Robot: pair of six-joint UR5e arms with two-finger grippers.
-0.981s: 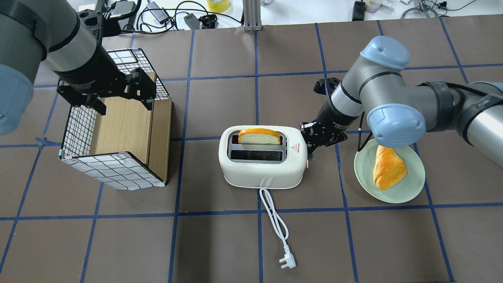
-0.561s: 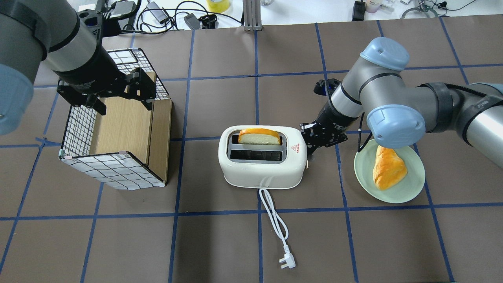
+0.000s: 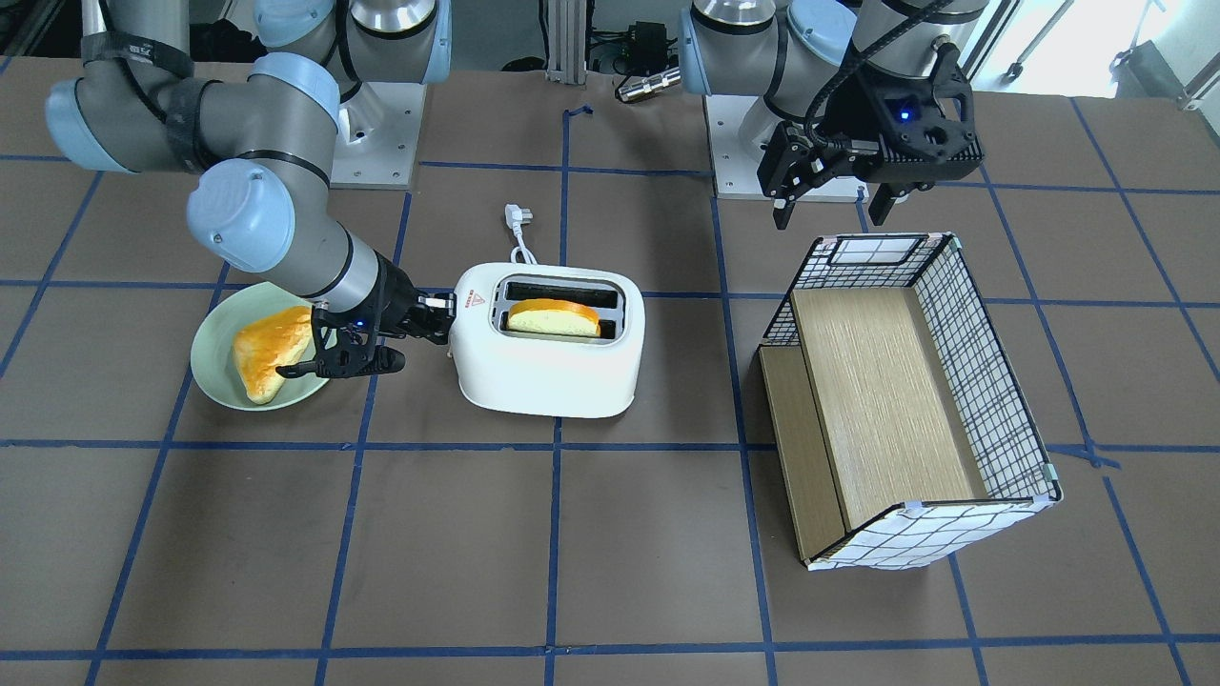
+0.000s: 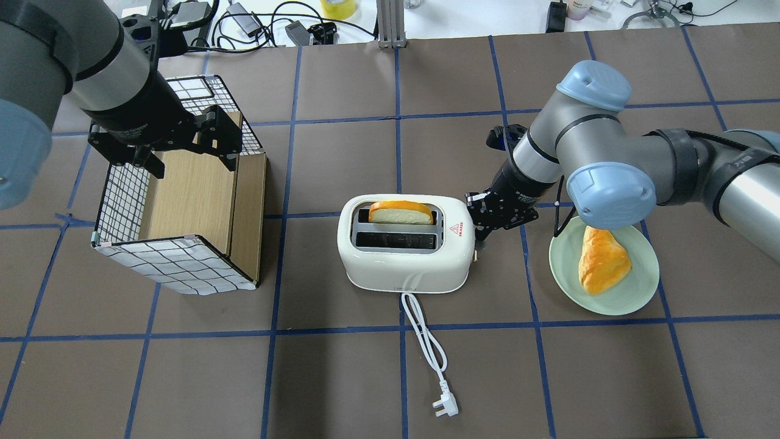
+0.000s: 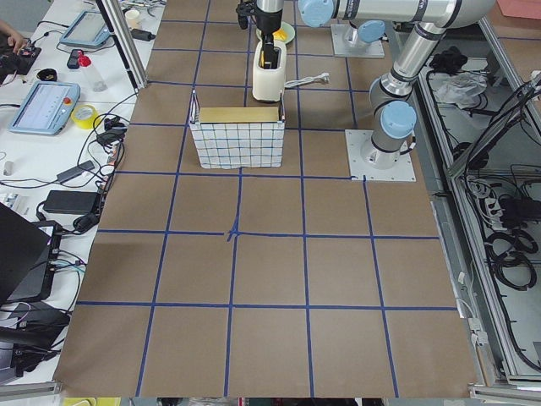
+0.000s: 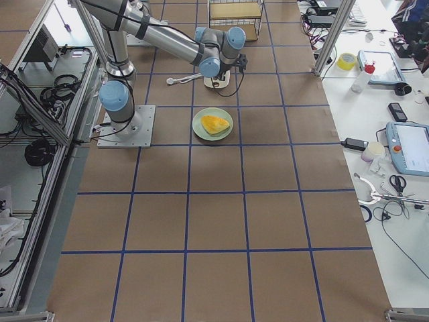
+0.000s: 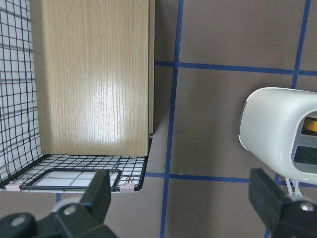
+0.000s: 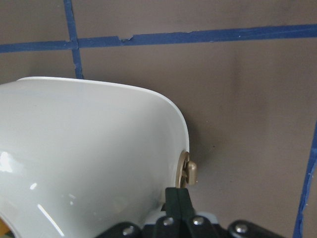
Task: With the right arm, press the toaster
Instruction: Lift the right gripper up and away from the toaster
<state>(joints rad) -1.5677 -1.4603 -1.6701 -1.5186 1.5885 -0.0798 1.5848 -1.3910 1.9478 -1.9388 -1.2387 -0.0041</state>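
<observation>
The glossy white toaster (image 4: 405,265) stands mid-table with a slice of bread (image 4: 402,212) upright in its far slot. It also shows in the front view (image 3: 543,376) and the right wrist view (image 8: 89,148). My right gripper (image 4: 479,233) is shut, and its joined fingertips (image 8: 177,198) touch the toaster's right end just below a beige knob (image 8: 188,168). It shows in the front view too (image 3: 440,320). My left gripper (image 4: 189,157) hangs open and empty above the grid-patterned box (image 4: 183,268).
A pale green plate (image 4: 634,292) with a bread piece (image 4: 602,259) lies right of the toaster, under my right forearm. The toaster's white cord (image 4: 426,341) and plug (image 4: 445,408) trail toward the near edge. The box (image 3: 991,381) has a wooden floor.
The right arm has eased slightly to the left, and the toaster has shifted a few pixels left with it. The left arm has not moved.
</observation>
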